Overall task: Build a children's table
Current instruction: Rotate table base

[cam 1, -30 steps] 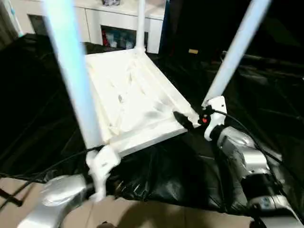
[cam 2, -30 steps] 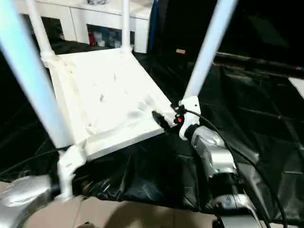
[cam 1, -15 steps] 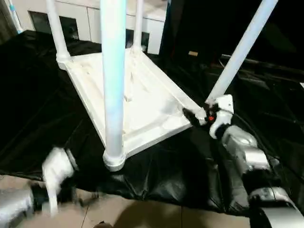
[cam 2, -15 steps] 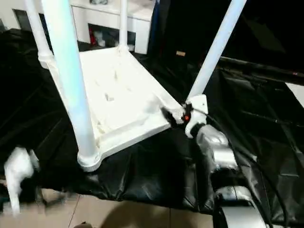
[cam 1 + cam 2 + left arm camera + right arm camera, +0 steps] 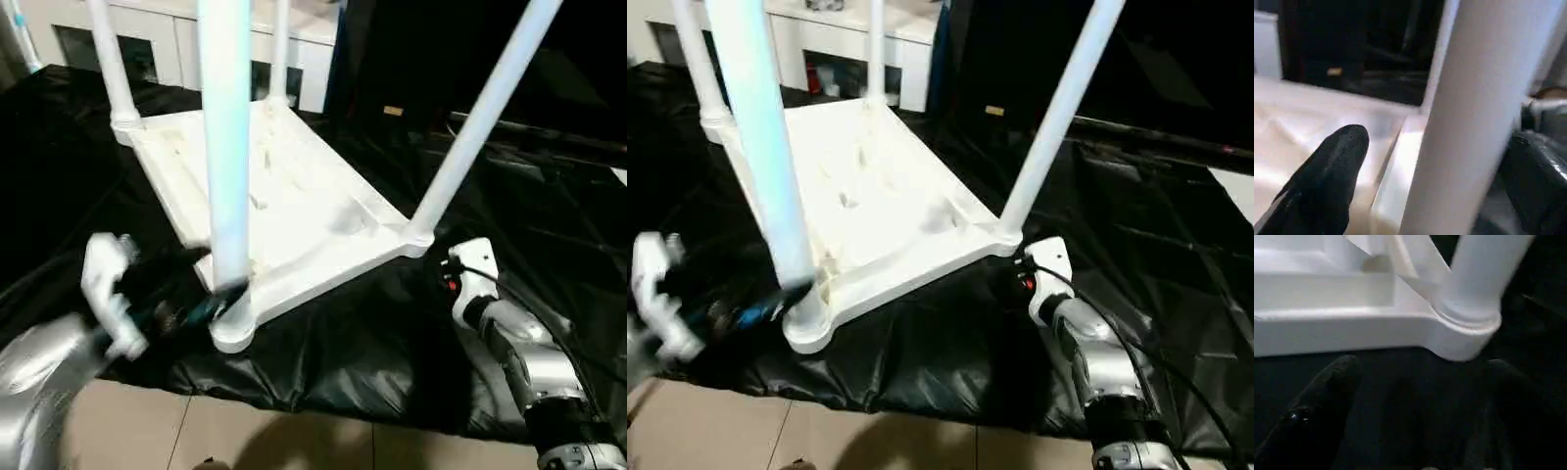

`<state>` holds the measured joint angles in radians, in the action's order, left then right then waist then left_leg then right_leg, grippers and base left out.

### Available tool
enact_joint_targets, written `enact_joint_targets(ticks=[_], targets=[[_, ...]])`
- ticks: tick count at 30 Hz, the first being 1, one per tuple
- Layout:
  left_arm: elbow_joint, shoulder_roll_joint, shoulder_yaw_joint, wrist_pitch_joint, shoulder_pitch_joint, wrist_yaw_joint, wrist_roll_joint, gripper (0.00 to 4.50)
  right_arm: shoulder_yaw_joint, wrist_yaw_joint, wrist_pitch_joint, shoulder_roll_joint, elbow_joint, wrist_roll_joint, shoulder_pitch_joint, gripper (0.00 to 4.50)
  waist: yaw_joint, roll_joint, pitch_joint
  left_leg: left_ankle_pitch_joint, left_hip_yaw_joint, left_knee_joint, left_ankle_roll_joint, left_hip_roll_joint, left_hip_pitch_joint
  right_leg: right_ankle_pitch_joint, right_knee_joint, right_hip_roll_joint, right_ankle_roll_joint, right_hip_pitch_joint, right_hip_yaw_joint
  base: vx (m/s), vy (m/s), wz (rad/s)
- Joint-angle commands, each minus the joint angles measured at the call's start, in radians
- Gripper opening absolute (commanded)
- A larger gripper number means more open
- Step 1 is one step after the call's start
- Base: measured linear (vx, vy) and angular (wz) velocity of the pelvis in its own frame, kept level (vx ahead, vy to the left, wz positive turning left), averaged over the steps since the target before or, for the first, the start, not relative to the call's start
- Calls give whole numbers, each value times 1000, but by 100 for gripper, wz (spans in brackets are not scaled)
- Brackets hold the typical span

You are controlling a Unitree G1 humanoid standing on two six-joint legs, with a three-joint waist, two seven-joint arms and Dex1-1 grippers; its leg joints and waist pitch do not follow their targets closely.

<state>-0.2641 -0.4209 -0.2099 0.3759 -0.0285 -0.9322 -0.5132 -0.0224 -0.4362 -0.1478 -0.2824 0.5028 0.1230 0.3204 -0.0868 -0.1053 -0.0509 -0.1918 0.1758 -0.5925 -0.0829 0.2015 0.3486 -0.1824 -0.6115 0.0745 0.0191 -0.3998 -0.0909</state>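
Note:
The white children's table (image 5: 294, 196) lies upside down on the black sheet, with its legs pointing up. My left gripper (image 5: 201, 284) is at the base of the near-left leg (image 5: 225, 147). In the left wrist view that leg (image 5: 1474, 122) stands between its open fingers (image 5: 1332, 171), and the jaws are not closed on it. My right gripper (image 5: 443, 269) hovers open just in front of the near-right corner socket (image 5: 1469, 328), apart from it, below the near-right leg (image 5: 470, 127). Nothing is between its fingers (image 5: 1317, 406).
The black-sheeted table (image 5: 549, 196) ends close to me, with tiled floor (image 5: 245, 431) below its front edge. A white cabinet (image 5: 176, 39) stands behind the work. A black cable runs along my right forearm (image 5: 519, 352).
My left gripper let go of the near-left leg, dropped low to the left, then came back up around the leg's base. My right gripper drew back from the near-right corner.

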Motion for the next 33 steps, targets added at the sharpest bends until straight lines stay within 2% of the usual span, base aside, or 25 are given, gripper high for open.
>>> enact_joint_targets(ticks=[1,2,3,5,8,9,11,12,13,17,20,22,24,25,27,28,30,33], targets=[[15,9,36,-1,-20,-4,-10,446,20,16,-7,-5,25,-30,17,450,-1,22,52,-261,-10,82,-36,29,-2,-274,74,63,115,45,59,0,0,0],[26,18,53,-5,-38,-11,-7,446,34,21,-6,1,39,-45,27,450,-1,26,52,-259,-10,81,-36,30,-3,-271,74,63,117,45,59,0,0,0],[33,27,68,-6,-54,-17,-6,446,43,25,-4,9,57,-54,39,450,1,24,52,-254,-10,81,-36,30,-4,-265,74,63,120,44,59,0,0,0],[51,49,116,-1,-100,-33,-2,446,55,48,2,37,120,-71,87,450,1,29,55,-253,-8,79,-39,29,-7,-259,73,63,135,41,59,0,0,0],[59,63,156,7,-128,-41,-3,446,74,41,12,55,168,-84,125,450,1,27,55,-230,-8,78,-38,31,-5,-206,64,63,151,45,59,0,0,0],[63,73,178,9,-140,-44,3,446,84,43,20,62,192,-95,144,450,1,22,56,-221,-7,77,-36,31,-4,-203,64,64,149,48,60,0,0,0],[73,90,219,6,-162,-47,15,446,93,48,35,77,233,-105,177,450,-4,25,57,-196,-5,75,-36,32,-7,-169,59,64,157,46,61,0,0,0],[77,105,244,10,-176,-44,18,446,93,53,45,87,257,-109,197,450,-3,22,58,-190,-4,74,-35,31,-5,-162,57,64,160,47,61,0,0,0],[81,120,266,11,-187,-40,24,446,91,57,51,95,272,-109,211,450,-4,24,58,-187,-5,75,-37,30,-5,-163,58,63,160,49,60,0,0,0],[124,194,350,-20,-235,-12,71,446,91,64,72,122,313,-107,254,450,-1,21,58,-198,-6,74,-38,32,-3,-188,62,67,148,50,60,0,0,0],[202,241,447,-31,-293,19,156,446,94,69,86,133,338,-109,269,450,-2,24,60,-179,-7,72,-34,31,-2,-167,59,68,143,53,60,0,0,0],[215,253,453,-44,-299,13,156,446,95,69,87,134,339,-110,270,450,-1,19,62,-160,-6,70,-29,30,3,-152,58,69,144,57,61,0,0,0],[263,291,481,-75,-328,10,172,446,94,70,99,137,353,-111,273,450,2,31,63,-153,-6,70,-27,31,1,-128,57,68,154,56,60,0,0,0],[285,308,496,-86,-343,12,184,446,93,71,103,139,357,-111,273,450,3,28,64,-157,-4,68,-25,31,-2,-115,57,67,165,55,60,0,0,0],[341,347,523,-123,-375,28,223,446,91,73,110,139,357,-111,269,450,1,39,63,-169,-5,69,-24,31,-3,-116,58,66,172,55,60,0,0,0],[362,360,530,-138,-385,38,239,446,91,74,112,139,358,-111,268,450,2,33,62,-183,-4,69,-23,31,-3,-132,62,66,170,55,59,0,0,0],[400,386,540,-160,-405,53,255,446,86,68,121,139,358,-107,264,450,1,33,64,-185,-6,68,-19,31,-1,-142,63,69,168,59,60,0,0,0],[460,441,566,-215,-431,94,291,446,86,64,130,138,360,-106,257,450,0,41,65,-175,-6,66,-13,31,0,-124,61,69,178,59,59,0,0,0]])
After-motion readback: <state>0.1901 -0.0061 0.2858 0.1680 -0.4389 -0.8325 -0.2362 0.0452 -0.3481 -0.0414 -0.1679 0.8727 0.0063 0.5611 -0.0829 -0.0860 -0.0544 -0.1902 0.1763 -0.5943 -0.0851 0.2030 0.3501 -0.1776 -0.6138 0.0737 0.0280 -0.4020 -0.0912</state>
